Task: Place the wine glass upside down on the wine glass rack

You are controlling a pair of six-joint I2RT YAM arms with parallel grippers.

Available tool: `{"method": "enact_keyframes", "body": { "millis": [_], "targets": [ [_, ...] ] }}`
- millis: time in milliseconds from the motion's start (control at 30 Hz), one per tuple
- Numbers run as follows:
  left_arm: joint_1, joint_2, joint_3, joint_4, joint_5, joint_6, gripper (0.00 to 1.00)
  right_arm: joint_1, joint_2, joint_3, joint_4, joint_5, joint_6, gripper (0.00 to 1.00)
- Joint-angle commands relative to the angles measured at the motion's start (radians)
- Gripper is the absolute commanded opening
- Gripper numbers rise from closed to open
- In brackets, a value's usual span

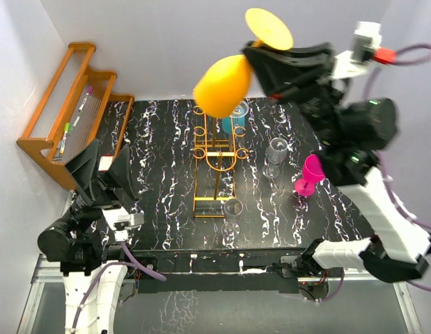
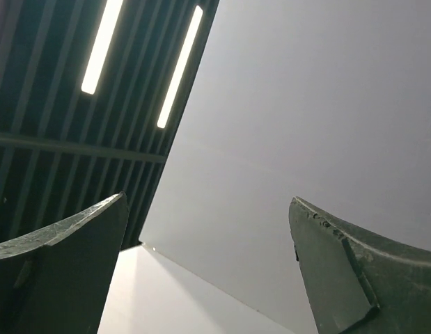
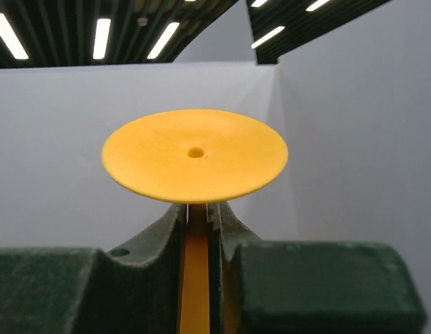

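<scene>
My right gripper (image 3: pixel 197 229) is pinched on the thin stem (image 3: pixel 196 278) of the glass (image 1: pixel 222 85), the dark, rough-moulded fingers (image 3: pixel 152 278) pressed to it from both sides. The glass is smooth, opaque yellow-orange plastic. Its flat round foot (image 3: pixel 194 154), with a small dimple in the middle, sits just above my fingertips. In the top view the foot points up and the egg-shaped bowl hangs down to the left, so the glass is tilted mouth-down. It is held in the air and, seen from above, the bowl overlaps the far end of the rack (image 1: pixel 215 149).

The rack is thin golden wire with curled loops along two rails and a rectangular base. It stands on the table (image 1: pixel 159 174), which is black with white marble veins.

My left gripper (image 1: pixel 104 167) is spread wide and holds nothing, its blunt wedge fingers (image 2: pixel 62 264) aimed at a slatted ceiling.

Near the rack stand a clear glass (image 1: pixel 232 209), a grey glass (image 1: pixel 276 149) and a pink glass (image 1: pixel 311 174). A stepped wooden shelf (image 1: pixel 69 104) leans at the left wall
</scene>
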Motion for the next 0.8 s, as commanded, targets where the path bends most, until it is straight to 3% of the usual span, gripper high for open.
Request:
{"method": "enact_keyframes", "body": {
  "millis": [0, 200, 300, 500, 767],
  "targets": [
    [0.005, 0.005, 0.13, -0.248, -0.143, -0.064, 0.97, 0.004, -0.13, -0.022, -0.272, 0.217, -0.356, 0.08],
    [0.004, 0.145, 0.405, -0.657, -0.296, -0.296, 0.97, 0.004, -0.29, -0.269, -0.376, 0.592, -0.615, 0.08],
    [0.003, 0.24, 0.54, -0.844, -0.345, -0.403, 0.97, 0.002, -0.345, -0.395, -0.376, 0.647, -0.672, 0.08],
    [0.003, 0.37, 0.635, -1.032, -0.473, -0.616, 0.97, -0.033, -0.401, -0.586, -0.374, 0.626, -0.674, 0.08],
    [0.005, 0.548, 0.726, -1.331, -0.421, -0.771, 0.97, -0.27, -0.434, -0.728, -0.332, 0.305, -0.583, 0.08]
  ]
}}
